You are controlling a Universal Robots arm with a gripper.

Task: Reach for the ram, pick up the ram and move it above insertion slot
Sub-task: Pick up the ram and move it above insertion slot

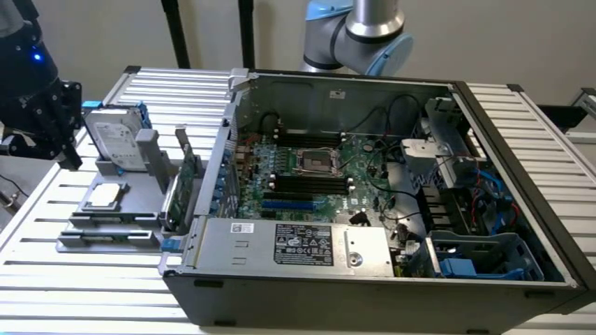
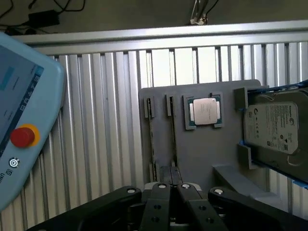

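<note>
The ram shows as a thin dark edge (image 2: 173, 139) standing in a narrow slot of the grey holder (image 2: 202, 149); a second slot beside it (image 2: 151, 134) looks alike. In the exterior view these slots lie at the holder's near end (image 1: 107, 218). My gripper (image 2: 172, 185) hovers over that end, fingers pressed together and nothing between them. Seen from outside, the black gripper (image 1: 58, 143) hangs above the table at the exterior view's left, beside the holder. The black memory slots (image 1: 303, 183) lie on the motherboard inside the open computer case.
The holder also carries a CPU (image 2: 206, 111), a silver hard drive in a blue frame (image 2: 276, 127) and an upright green card (image 1: 183, 185). A teach pendant with a red button (image 2: 23, 136) lies on the slatted table (image 1: 84, 279). The case's walls (image 1: 373, 279) rise at the exterior view's right.
</note>
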